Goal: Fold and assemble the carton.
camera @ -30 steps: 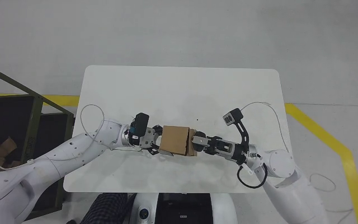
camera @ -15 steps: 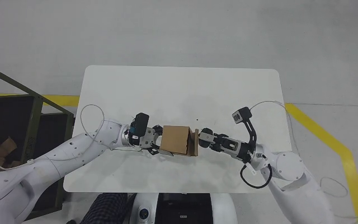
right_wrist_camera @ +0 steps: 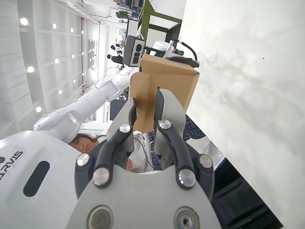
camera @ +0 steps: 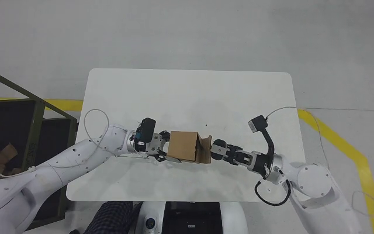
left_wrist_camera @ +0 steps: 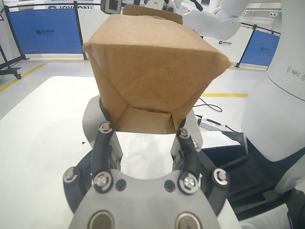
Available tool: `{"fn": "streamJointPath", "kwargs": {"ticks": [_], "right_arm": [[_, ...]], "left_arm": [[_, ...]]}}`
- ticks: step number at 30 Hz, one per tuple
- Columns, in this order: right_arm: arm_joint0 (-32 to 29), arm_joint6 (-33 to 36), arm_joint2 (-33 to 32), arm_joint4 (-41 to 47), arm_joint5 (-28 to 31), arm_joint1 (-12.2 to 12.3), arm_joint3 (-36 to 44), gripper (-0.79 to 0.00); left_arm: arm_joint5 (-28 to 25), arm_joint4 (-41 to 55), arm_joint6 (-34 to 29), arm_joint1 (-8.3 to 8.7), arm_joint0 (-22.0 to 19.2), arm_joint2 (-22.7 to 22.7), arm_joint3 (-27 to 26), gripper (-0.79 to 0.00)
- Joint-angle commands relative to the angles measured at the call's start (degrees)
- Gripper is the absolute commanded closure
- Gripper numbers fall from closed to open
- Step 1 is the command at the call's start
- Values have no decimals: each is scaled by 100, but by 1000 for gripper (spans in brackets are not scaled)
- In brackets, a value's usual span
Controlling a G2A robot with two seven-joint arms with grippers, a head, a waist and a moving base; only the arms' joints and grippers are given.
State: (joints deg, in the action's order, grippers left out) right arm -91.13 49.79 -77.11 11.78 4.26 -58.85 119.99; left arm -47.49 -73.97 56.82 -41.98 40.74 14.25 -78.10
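Brown cardboard carton (camera: 183,146) held off the white table (camera: 234,93), towards its 6 o'clock edge.
Left gripper (camera: 162,149), at the carton's 9 o'clock, is clamped across that end. Right gripper (camera: 217,147), at 3 o'clock, stands partly open with the raised end flap (camera: 204,143) between its fingers; contact cannot be confirmed.
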Motion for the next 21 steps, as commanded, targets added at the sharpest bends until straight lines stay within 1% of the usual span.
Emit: {"fn": "streamJointPath", "kwargs": {"ticks": [1, 10, 11, 13, 14, 18, 21], "right_arm": [[5, 36, 33, -65, -43, 5, 44, -120], [120, 6, 247, -458, -284, 14, 179, -135], [130, -7, 261, -467, -300, 14, 188, -142], [144, -51, 258, -476, -333, 15, 213, -185], [147, -66, 251, -491, -343, 17, 229, -188], [150, -72, 240, -686, -467, 33, 322, -169], [169, -95, 263, -799, -571, 39, 370, -169]], "left_arm": [[0, 0, 0, 0, 0, 0, 0, 0], [0, 0, 0, 0, 0, 0, 0, 0], [0, 0, 0, 0, 0, 0, 0, 0], [0, 0, 0, 0, 0, 0, 0, 0], [0, 0, 0, 0, 0, 0, 0, 0], [0, 0, 0, 0, 0, 0, 0, 0], [0, 0, 0, 0, 0, 0, 0, 0]]}}
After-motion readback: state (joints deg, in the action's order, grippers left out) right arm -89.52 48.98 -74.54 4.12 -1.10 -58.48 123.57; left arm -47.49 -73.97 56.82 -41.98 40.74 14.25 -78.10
